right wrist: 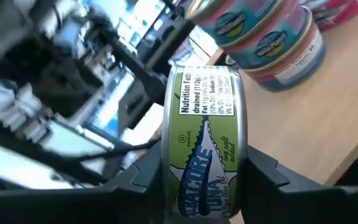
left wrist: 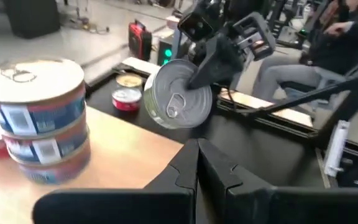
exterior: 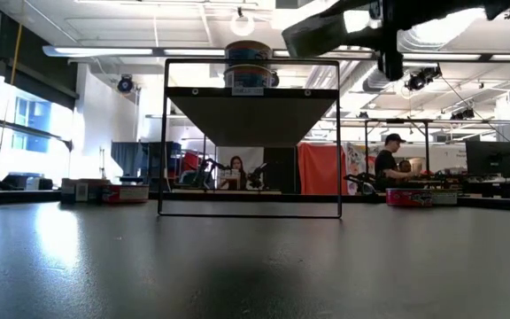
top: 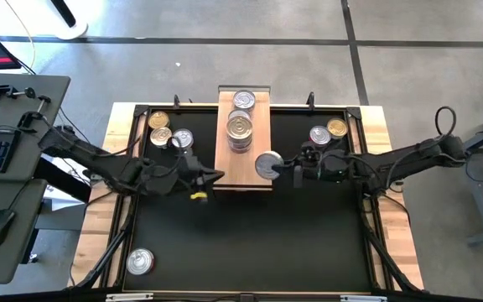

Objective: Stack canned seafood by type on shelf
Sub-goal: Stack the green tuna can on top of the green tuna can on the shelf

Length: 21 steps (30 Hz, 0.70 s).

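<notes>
Across the black mat (top: 250,235), the light-wood shelf (top: 225,159) stretches from the far edge toward the middle, carrying a stack of blue-labelled tins (top: 241,126). Both arms meet at its near end. At its near right corner the right gripper (top: 282,170) clamps a silver tin (top: 267,165) on edge, green-and-blue label showing between the fingers. The left gripper (top: 214,176) rests at the near left corner, fingers pressed together, empty. Loose tins lie far left (top: 166,134), far right (top: 327,132), and one near left (top: 140,262).

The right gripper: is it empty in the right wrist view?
No, the right gripper grips a green-labelled tuna can on edge between its fingers.
</notes>
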Each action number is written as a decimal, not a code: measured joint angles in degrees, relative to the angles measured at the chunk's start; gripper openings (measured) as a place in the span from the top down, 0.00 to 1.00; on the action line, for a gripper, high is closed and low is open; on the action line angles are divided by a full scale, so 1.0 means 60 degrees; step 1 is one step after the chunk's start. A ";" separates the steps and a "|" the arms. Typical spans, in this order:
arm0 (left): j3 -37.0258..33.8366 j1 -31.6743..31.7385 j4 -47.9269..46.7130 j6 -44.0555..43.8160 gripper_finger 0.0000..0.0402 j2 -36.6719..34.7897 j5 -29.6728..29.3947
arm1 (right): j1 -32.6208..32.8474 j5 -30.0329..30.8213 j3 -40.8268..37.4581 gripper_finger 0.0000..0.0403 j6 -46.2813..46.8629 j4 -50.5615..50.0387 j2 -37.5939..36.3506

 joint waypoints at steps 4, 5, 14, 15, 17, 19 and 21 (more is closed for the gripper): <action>0.0000 0.0467 0.0317 -0.0120 1.00 0.0394 0.0015 | -0.0478 -0.0299 -0.0245 0.67 0.0887 0.0624 0.0428; 0.0000 0.0574 0.0316 -0.0347 1.00 0.0471 0.0018 | -0.0604 -0.0492 -0.0247 0.67 0.0979 0.0757 0.0525; -0.0004 0.0893 0.0376 -0.1287 1.00 0.0542 0.0321 | -0.1410 -0.1790 -0.0243 0.67 0.0695 0.0837 0.0773; -0.0004 0.0858 0.0380 -0.1287 1.00 0.0520 0.0387 | -0.1565 -0.2092 -0.0240 0.67 0.0533 0.0648 0.0583; -0.0004 0.0778 0.0311 -0.1253 1.00 0.0479 0.0469 | -0.1942 -0.2519 -0.0240 0.67 0.0336 0.0010 0.0131; -0.0004 0.0689 0.0236 -0.1107 1.00 0.0477 0.0559 | -0.2448 -0.2529 -0.0240 0.67 0.0263 -0.0584 -0.0490; -0.0004 0.0631 0.0179 -0.0934 1.00 0.0477 0.0576 | -0.3098 -0.2323 -0.0240 0.67 0.0182 -0.0901 -0.1118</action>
